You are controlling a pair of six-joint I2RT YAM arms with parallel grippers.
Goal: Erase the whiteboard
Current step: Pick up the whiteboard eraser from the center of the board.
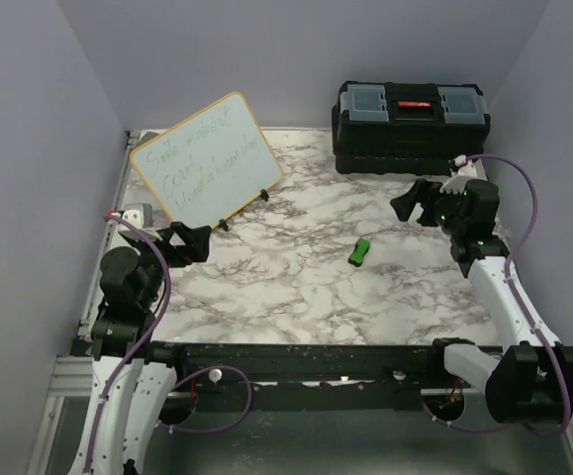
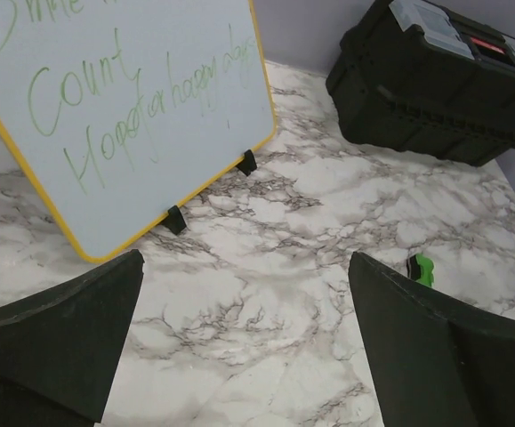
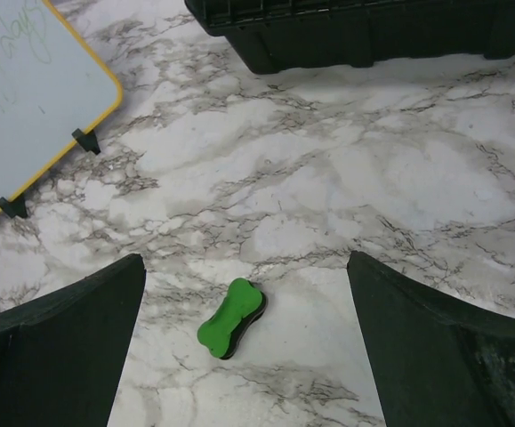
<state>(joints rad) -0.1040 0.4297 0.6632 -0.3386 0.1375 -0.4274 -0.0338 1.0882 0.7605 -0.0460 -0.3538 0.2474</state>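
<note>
Standing whiteboard (image 1: 205, 158) just beyond left end effector (image 1: 189, 242), not touching

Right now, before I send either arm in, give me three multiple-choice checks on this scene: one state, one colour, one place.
1. How do the black left gripper and black right gripper stand?
A. both open and empty
B. both shut
C. one open, one shut

2. What colour is the handwriting on the white, yellow-framed whiteboard?
A. red
B. green
C. black

3. Where is the small green bone-shaped eraser?
A. leaning against the whiteboard's feet
B. lying on the marble-pattern table, apart from the whiteboard
C. between the left gripper's fingers

Answers:
1 A: each wrist view shows wide-spread fingers with nothing held between them.
2 B: the left wrist view shows green lettering.
3 B: the right wrist view shows it alone on the tabletop, the board off to the side.
</note>
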